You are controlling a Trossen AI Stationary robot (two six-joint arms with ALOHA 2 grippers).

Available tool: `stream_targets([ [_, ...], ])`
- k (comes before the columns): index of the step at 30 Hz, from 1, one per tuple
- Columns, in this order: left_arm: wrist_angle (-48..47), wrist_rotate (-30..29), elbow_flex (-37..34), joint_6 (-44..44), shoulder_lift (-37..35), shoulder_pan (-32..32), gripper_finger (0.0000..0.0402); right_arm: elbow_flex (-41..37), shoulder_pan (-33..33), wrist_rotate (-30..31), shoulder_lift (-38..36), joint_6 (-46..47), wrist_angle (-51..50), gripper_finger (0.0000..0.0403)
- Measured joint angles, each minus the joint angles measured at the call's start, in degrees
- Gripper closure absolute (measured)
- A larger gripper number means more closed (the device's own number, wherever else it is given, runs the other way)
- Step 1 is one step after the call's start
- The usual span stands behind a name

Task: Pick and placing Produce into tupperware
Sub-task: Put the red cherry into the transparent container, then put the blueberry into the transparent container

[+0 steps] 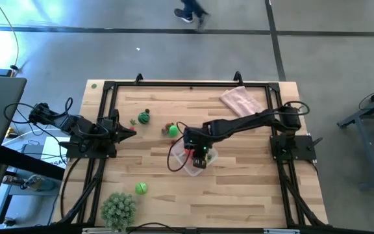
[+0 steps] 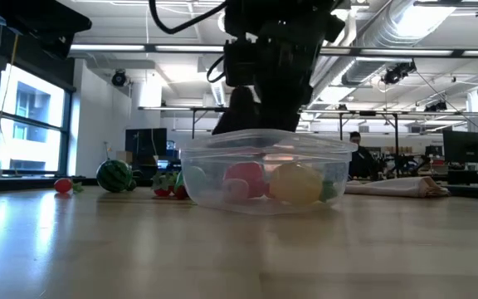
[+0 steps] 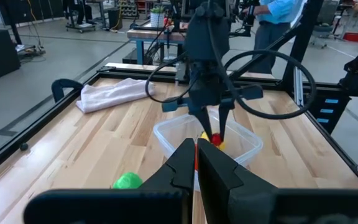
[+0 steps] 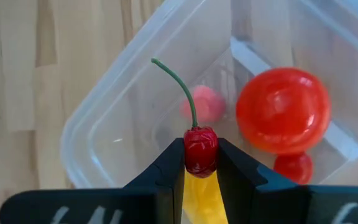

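The clear tupperware [image 1: 203, 162] stands at mid-table and holds a red tomato [image 4: 283, 111], a pink piece [image 4: 205, 104] and a yellow piece [image 2: 295, 183]. My right gripper [image 4: 201, 163] hangs over it, shut on a small dark-red cherry [image 4: 201, 149] with a green stem. More produce lies on the wood: a striped green melon [image 1: 144, 118], a green-and-red piece [image 1: 171, 129] and a green piece [image 1: 141, 188]. My left gripper [image 3: 196, 163] waits shut at the table's left side, touching nothing. My right gripper pinches the cherry's round red body [image 4: 201, 155] between its two fingertips. The fingers slant down from above, coming from the table's right side. The cherry's stem [image 4: 180, 87] sticks out ahead of the fingertips. The cherry hangs clear above the inside of the tupperware [image 3: 185, 134].
A pink cloth [image 1: 242, 99] lies at the far right of the table. A spiky pale-green ball plant [image 1: 119, 208] stands at the near left edge. A black frame [image 1: 174, 84] runs around the tabletop. Bare wood lies near and right of the tupperware.
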Motion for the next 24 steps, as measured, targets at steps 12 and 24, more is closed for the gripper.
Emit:
stream_targets([
  [12, 0.02, 0.01, 0.0, 0.01, 0.0, -0.01, 0.0394, 0.01, -1.0, 0.27, 0.48, -5.6, 1.25, 0.0339],
  [24, 0.01, -0.01, 0.0, 0.01, -0.01, -0.01, 0.0394, 0.02, -1.01, 0.13, 3.41, -5.17, 1.43, 0.0287],
])
